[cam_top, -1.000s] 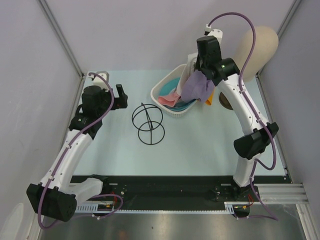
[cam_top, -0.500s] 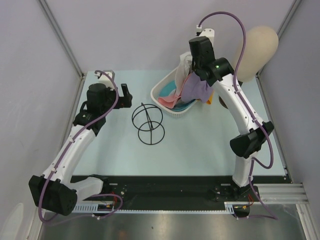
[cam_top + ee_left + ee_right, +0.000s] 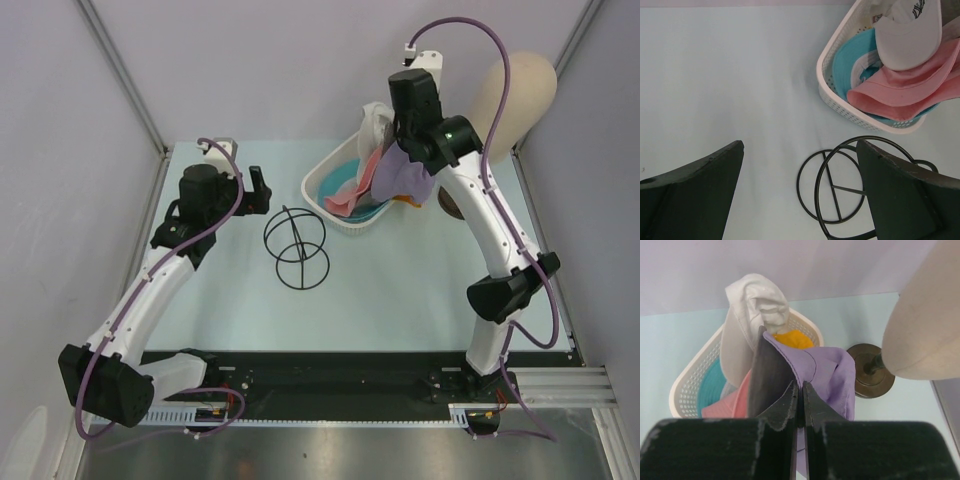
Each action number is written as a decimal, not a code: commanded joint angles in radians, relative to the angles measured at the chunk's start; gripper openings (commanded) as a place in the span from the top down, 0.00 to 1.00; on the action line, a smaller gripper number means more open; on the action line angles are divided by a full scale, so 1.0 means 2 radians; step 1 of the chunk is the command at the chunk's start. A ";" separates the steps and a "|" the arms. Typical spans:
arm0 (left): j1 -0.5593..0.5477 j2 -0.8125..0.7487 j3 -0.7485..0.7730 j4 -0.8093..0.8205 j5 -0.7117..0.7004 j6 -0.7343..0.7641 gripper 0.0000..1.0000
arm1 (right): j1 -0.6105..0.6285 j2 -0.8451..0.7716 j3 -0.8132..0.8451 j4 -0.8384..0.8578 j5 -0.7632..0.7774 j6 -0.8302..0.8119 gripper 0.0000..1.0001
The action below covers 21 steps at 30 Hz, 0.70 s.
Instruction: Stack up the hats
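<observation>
My right gripper [image 3: 800, 386] is shut on the lavender hat [image 3: 832, 375] and holds it hanging above the white basket [image 3: 318, 200]; the hat also shows in the top view [image 3: 405, 172]. The pink hat [image 3: 907, 90] and the teal hat [image 3: 850, 60] lie in the basket [image 3: 840, 102]. The orange hat [image 3: 792, 339] shows behind the lavender one. My left gripper [image 3: 800, 200] is open and empty above the table, left of the basket, and also shows in the top view [image 3: 258, 188].
A white cap with a black logo [image 3: 907, 30] lies on top in the basket. A black wire stand [image 3: 297, 247] sits mid-table, under my left gripper's view [image 3: 840, 190]. A beige mannequin head [image 3: 518, 95] on a brown base [image 3: 870, 370] stands at the back right.
My right gripper has shifted slightly right and back with the lavender hat, after swinging left. My left gripper has crept right toward the wire stand.
</observation>
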 commanded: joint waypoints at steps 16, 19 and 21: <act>-0.011 -0.003 0.018 0.016 0.007 0.017 0.00 | 0.025 -0.068 0.011 0.030 0.056 -0.025 0.92; -0.011 -0.005 0.020 0.016 0.019 0.013 0.00 | 0.045 -0.075 0.024 0.024 0.080 -0.032 0.92; -0.011 -0.006 0.022 0.017 0.018 0.009 0.00 | 0.057 -0.085 0.026 0.023 0.103 -0.039 0.92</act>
